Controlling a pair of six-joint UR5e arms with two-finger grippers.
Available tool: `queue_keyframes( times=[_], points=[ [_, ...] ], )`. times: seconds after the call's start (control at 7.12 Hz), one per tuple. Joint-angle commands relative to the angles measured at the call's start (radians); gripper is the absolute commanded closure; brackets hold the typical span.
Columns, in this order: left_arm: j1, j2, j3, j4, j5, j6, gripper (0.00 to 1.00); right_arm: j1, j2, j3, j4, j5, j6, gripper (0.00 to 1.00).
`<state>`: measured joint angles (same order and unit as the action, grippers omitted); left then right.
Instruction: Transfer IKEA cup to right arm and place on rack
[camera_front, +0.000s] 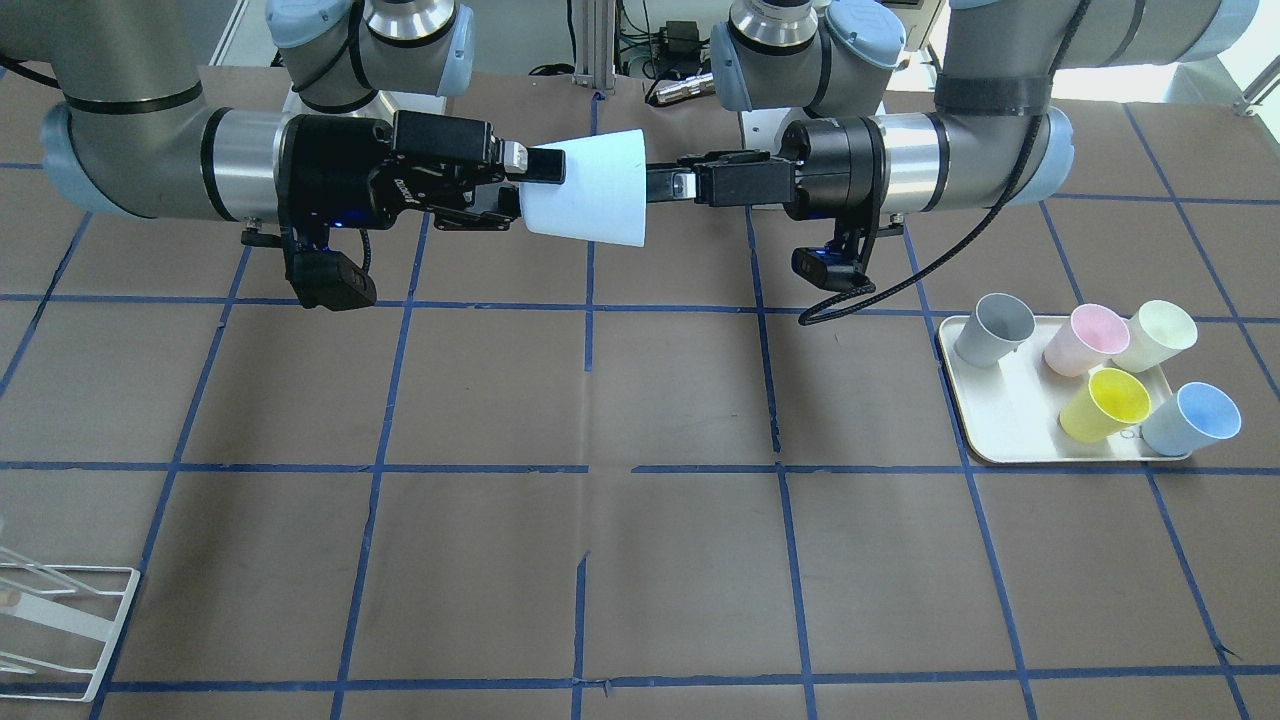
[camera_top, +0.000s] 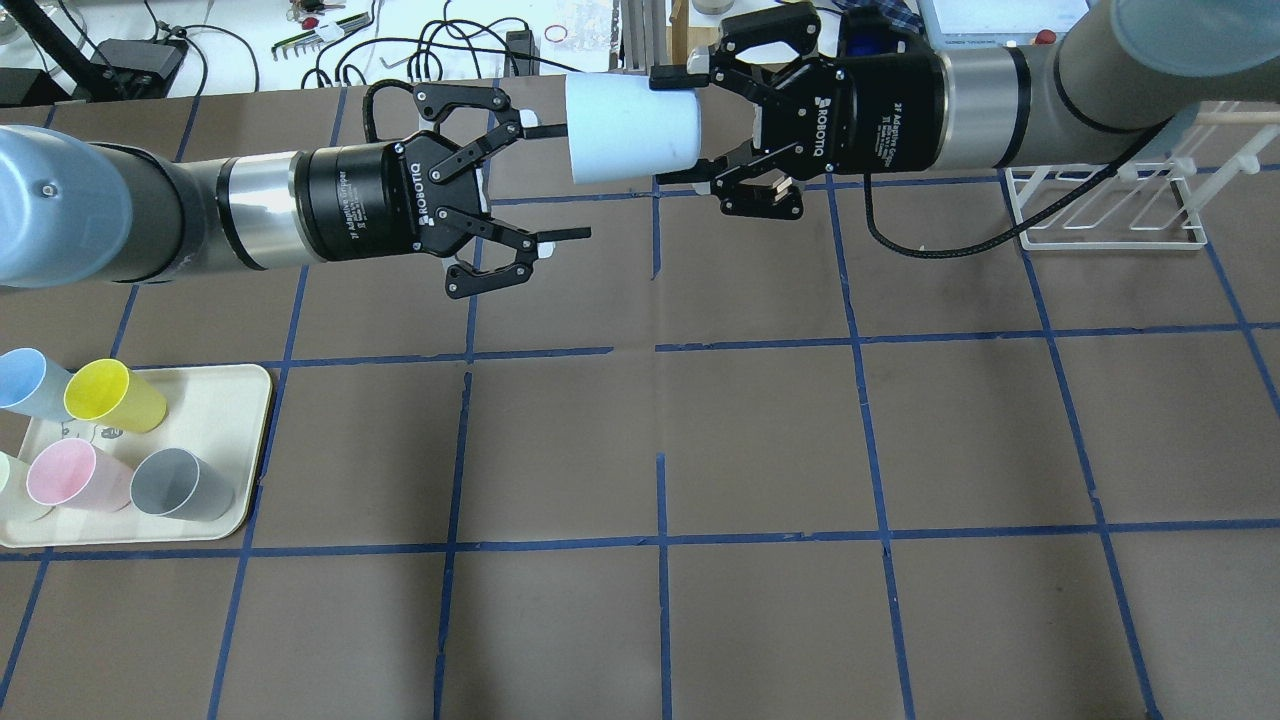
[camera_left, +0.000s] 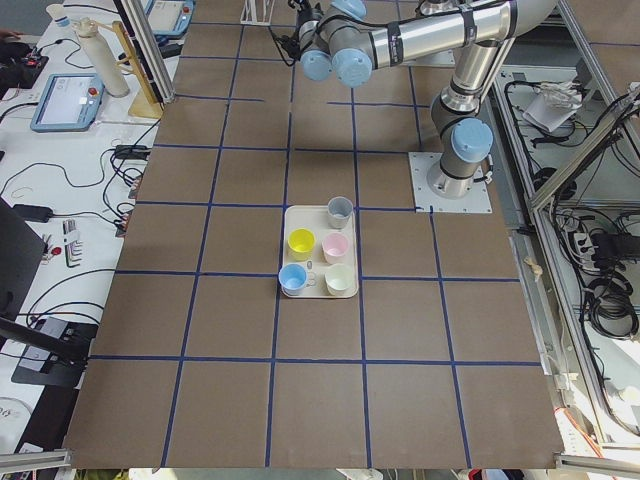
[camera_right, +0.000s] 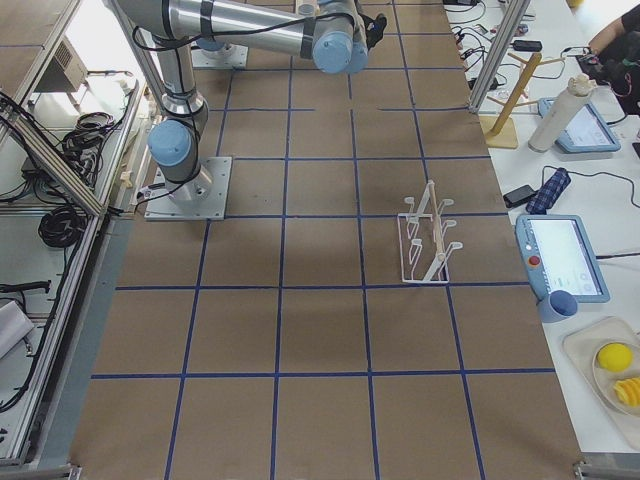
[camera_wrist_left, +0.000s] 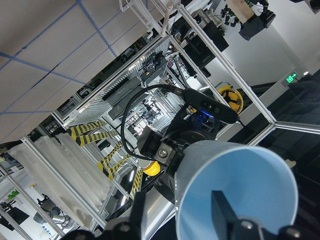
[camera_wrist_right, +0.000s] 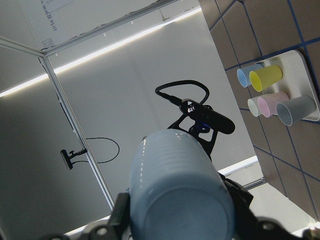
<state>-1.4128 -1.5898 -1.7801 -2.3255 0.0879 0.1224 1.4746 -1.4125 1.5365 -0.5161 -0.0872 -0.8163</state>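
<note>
The pale blue IKEA cup (camera_top: 630, 130) lies on its side in mid-air above the far middle of the table, its mouth toward the left arm; it also shows in the front view (camera_front: 590, 190). My right gripper (camera_top: 680, 127) is shut on the cup's narrow base, seen close up in the right wrist view (camera_wrist_right: 180, 190). My left gripper (camera_top: 575, 182) is open, with one finger inside the cup's mouth (camera_wrist_left: 235, 190) and the other outside. The white wire rack (camera_top: 1100, 215) stands at the far right, under the right arm.
A cream tray (camera_top: 230, 400) at the near left holds a second blue cup (camera_top: 25, 378), a yellow (camera_top: 115, 395), a pink (camera_top: 65, 475), a grey (camera_top: 180, 485) and a cream cup. A black cable (camera_top: 930, 250) hangs below the right wrist.
</note>
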Motion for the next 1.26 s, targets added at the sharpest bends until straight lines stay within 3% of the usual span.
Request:
queue_keyframes(
  times=[0.0,0.28,0.56,0.7,0.84,0.98,1.12],
  points=[
    [0.069,0.002,0.051,0.037,0.161,-0.035,0.05,-0.035,0.003,-0.042,-0.002,-0.085,0.008,0.5],
    [0.097,0.017,0.151,0.125,0.492,-0.047,0.06,-0.088,0.003,-0.05,-0.074,-0.286,0.014,0.51],
    [0.088,0.033,0.183,0.432,0.939,-0.175,0.0,-0.088,0.006,-0.053,-0.398,-0.542,0.249,0.51],
    [0.072,0.043,0.176,0.543,1.104,-0.165,0.0,-0.091,0.013,-0.053,-0.539,-0.636,0.35,0.52],
    [0.042,0.074,0.177,0.569,1.226,-0.182,0.0,-0.1,0.015,-0.053,-0.633,-0.699,0.377,0.52],
    [0.023,0.098,0.16,0.616,1.36,-0.197,0.0,-0.13,0.015,-0.053,-0.753,-0.836,0.379,0.53],
    [0.018,0.138,0.148,0.626,1.422,-0.214,0.0,-0.179,0.015,-0.053,-0.838,-0.968,0.378,0.53]
  ],
)
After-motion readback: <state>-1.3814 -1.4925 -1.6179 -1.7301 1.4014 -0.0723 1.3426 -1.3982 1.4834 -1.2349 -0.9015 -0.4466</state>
